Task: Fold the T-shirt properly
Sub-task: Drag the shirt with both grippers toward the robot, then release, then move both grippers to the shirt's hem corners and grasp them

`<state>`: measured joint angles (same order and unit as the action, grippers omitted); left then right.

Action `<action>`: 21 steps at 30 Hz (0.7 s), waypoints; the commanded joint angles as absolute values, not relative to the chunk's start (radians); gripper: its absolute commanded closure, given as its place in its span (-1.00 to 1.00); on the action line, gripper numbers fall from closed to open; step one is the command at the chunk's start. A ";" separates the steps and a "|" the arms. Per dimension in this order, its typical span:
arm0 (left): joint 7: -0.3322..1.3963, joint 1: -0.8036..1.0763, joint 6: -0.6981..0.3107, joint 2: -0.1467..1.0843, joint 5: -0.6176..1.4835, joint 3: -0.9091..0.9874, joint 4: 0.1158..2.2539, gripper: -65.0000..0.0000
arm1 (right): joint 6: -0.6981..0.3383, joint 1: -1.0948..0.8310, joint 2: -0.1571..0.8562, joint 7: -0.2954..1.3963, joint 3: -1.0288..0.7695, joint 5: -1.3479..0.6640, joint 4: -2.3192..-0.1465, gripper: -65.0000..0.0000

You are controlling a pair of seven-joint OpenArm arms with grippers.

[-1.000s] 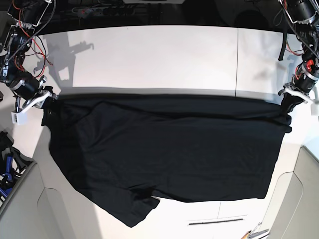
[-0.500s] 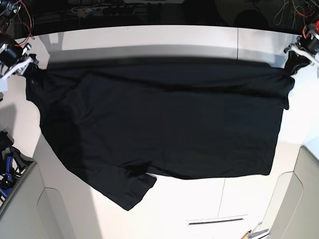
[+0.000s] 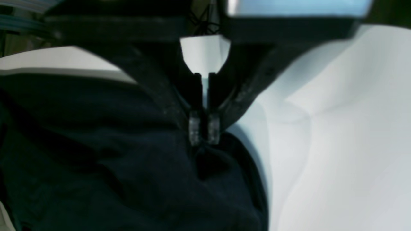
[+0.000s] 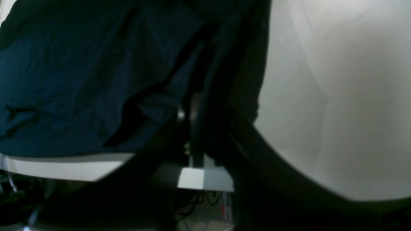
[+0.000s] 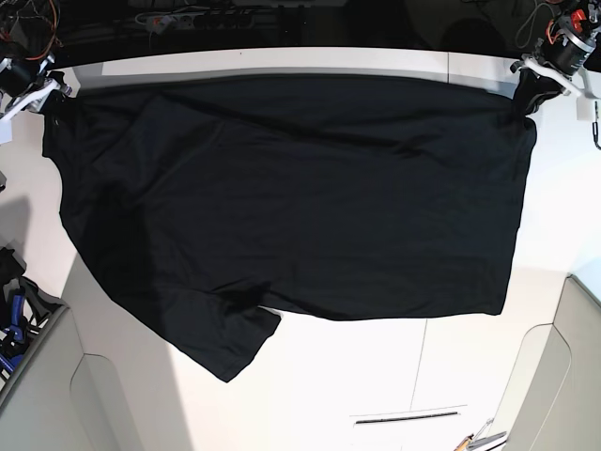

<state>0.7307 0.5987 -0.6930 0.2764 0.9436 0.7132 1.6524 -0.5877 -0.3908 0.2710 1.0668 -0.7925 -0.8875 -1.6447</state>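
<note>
Since a second ago we have carried the T-shirt (image 5: 300,197) farther toward the back of the white bench (image 5: 329,395); its top edge now lies at the rear rim, where before a wide bare strip showed behind it. Our left claw (image 5: 526,89) is clamped tight on one top corner of the cloth, and the left wrist view shows its fingertips (image 3: 194,130) nearly together with fabric bunched between them. Our right claw (image 5: 52,89) pinches the opposite corner. The shirt is stretched broad between both claws, one sleeve (image 5: 230,343) trailing toward the front.
</note>
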 commanded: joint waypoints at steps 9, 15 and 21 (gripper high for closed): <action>0.783 0.601 -0.698 0.288 1.036 0.733 1.669 0.81 | -0.587 -0.393 0.286 1.047 -0.824 -0.866 -1.659 0.41; 0.782 0.598 -0.698 0.289 1.084 0.836 1.669 0.04 | -0.587 -0.358 0.289 1.001 -0.962 -0.871 -1.659 0.41; 0.752 0.595 -0.698 0.317 1.114 0.933 1.669 0.03 | -0.579 -0.257 0.348 0.957 -1.009 -0.838 -1.658 0.41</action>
